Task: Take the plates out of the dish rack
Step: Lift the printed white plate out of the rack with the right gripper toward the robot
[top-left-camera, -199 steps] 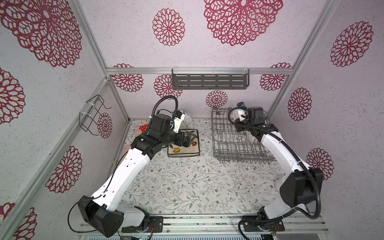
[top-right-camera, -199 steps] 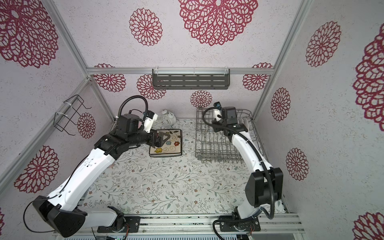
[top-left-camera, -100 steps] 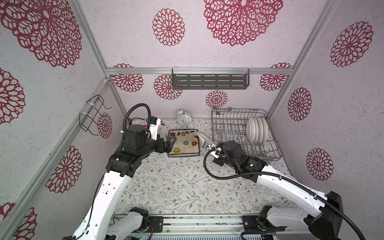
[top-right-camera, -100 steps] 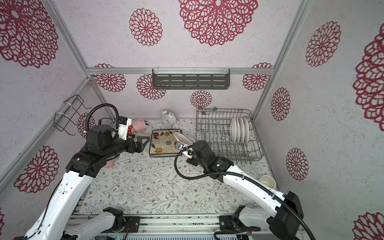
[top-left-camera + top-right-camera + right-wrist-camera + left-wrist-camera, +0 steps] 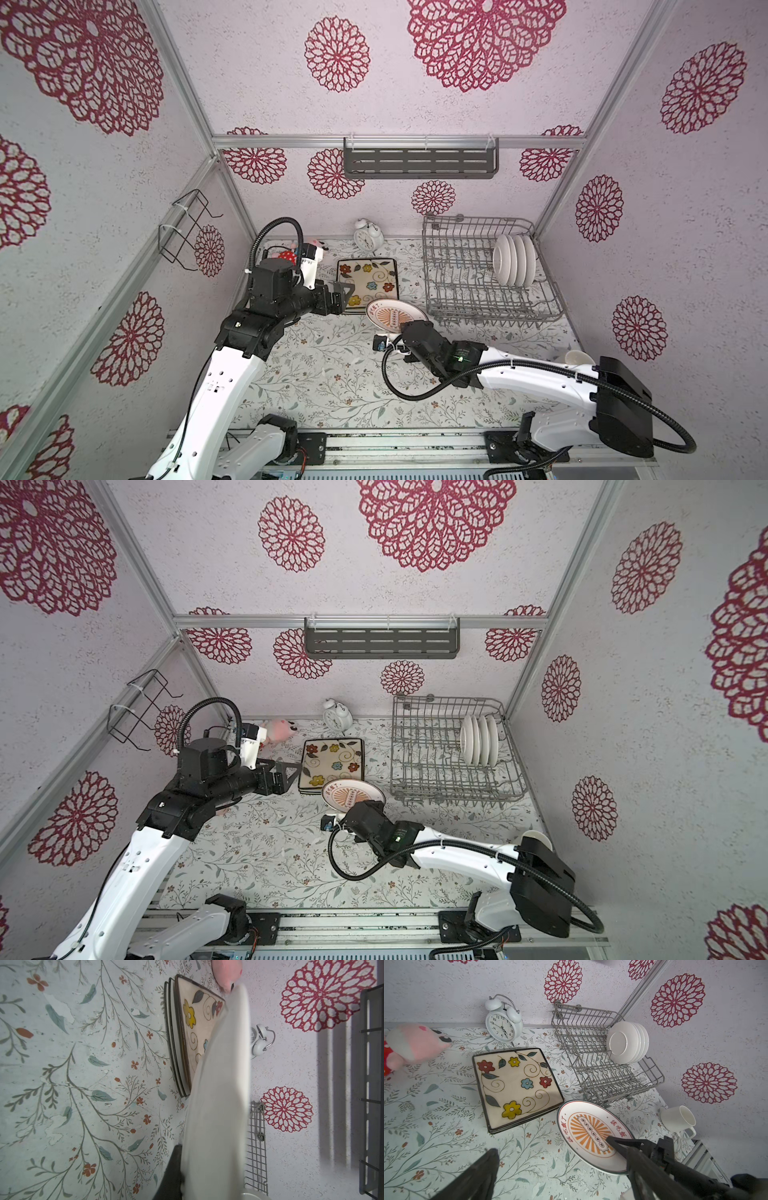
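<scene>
1. Right gripper (image 5: pixel 402 328): clamped on round plate (image 5: pixel 386 316), outside rack (image 5: pixel 457 286), by near corner of square plates (image 5: pixel 368 278).
2. Left gripper (image 5: pixel 343 296): spread wide, empty, beside square plates' left edge.
3. Square plates: stacked flat, left of rack.
4. White plates (image 5: pixel 513 260): upright in rack's right rear.

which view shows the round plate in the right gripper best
The left wrist view: the round plate faces the camera, orange sunburst and lettered rim clear. In both top views it is small and partly hidden. The right wrist view shows only its blurred white underside.
</scene>
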Controlling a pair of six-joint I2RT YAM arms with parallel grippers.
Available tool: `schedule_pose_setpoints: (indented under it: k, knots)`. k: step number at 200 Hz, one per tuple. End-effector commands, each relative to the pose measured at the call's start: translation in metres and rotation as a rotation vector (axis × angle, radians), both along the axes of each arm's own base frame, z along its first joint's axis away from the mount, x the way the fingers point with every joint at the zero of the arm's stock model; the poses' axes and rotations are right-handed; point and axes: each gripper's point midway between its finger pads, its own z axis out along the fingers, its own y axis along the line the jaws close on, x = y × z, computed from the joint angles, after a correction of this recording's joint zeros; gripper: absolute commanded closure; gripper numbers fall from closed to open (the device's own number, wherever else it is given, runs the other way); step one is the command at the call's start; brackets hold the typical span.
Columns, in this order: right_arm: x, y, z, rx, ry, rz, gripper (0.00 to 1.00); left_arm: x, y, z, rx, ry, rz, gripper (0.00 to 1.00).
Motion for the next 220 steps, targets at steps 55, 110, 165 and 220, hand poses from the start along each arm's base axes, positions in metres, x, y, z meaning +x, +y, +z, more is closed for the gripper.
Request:
schedule_pose_setpoints:
  k: [55,110,165,220]
  knots:
    - [-0.008,0.028,-0.013,0.009,-0.184,-0.029,1.00,-0.009,-0.004,-0.012,-0.064,0.001,-0.035,0.03]
    - [-0.013,0.030,-0.043,-0.044,-0.225,-0.087,1.00,-0.001,-0.004,-0.022,-0.086,0.025,-0.015,0.03]
    - [-0.018,0.043,-0.069,-0.033,-0.161,-0.106,1.00,0.000,0.000,-0.025,-0.089,0.037,0.009,0.03]
    - [-0.024,0.038,-0.093,-0.092,-0.127,-0.105,0.95,-0.002,0.002,-0.025,-0.080,0.036,0.013,0.03]
